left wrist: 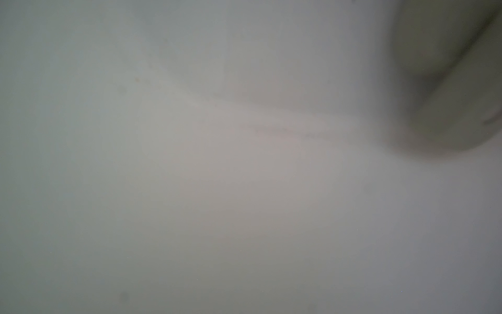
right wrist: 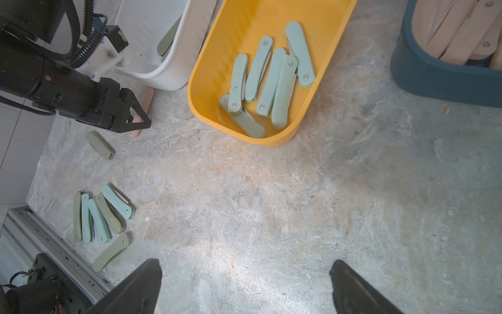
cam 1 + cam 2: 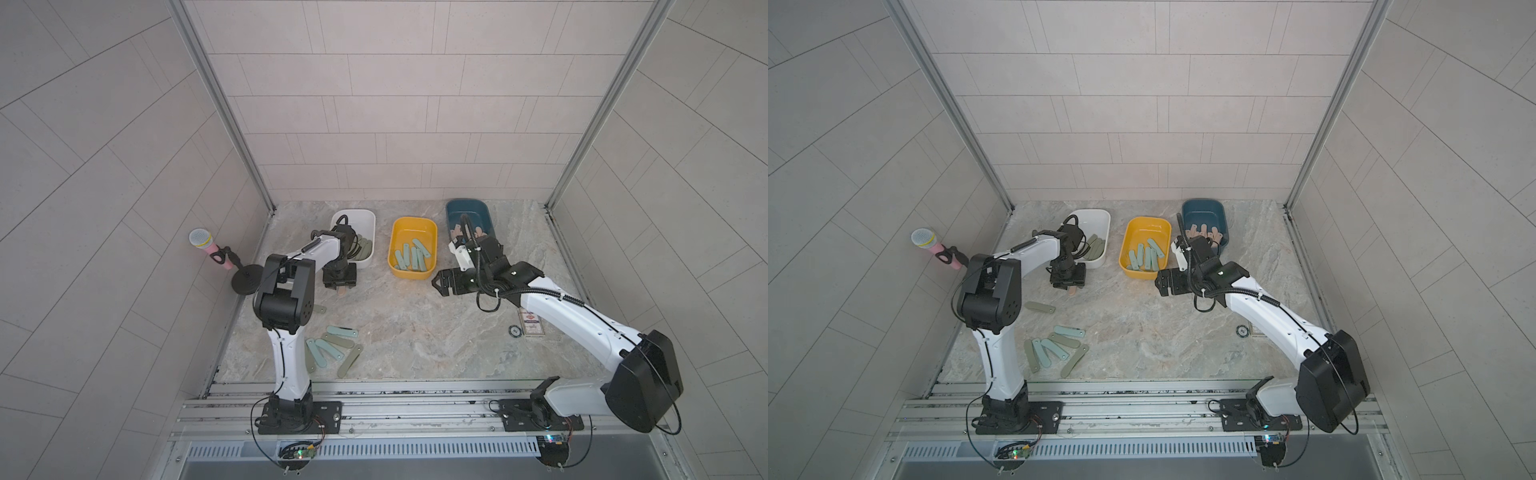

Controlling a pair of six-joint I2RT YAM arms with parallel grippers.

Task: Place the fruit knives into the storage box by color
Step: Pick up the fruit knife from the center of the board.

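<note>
One pink knife (image 3: 343, 292) on table (image 3: 415, 332), left of middle in a top view, just below white box (image 3: 361, 220). My left gripper (image 3: 340, 287) down over it; can't tell if pinched. My right gripper (image 2: 245, 274) wide open, empty. Knife looks light, stiff, slippy; I'd pinch across middle.

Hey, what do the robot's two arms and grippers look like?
The left arm and right arm have white links, bulky black joint housings and thin black cables. A ribbed black hose runs by the right wrist. The left gripper and right gripper are black with pointed triangular fingers.
</note>
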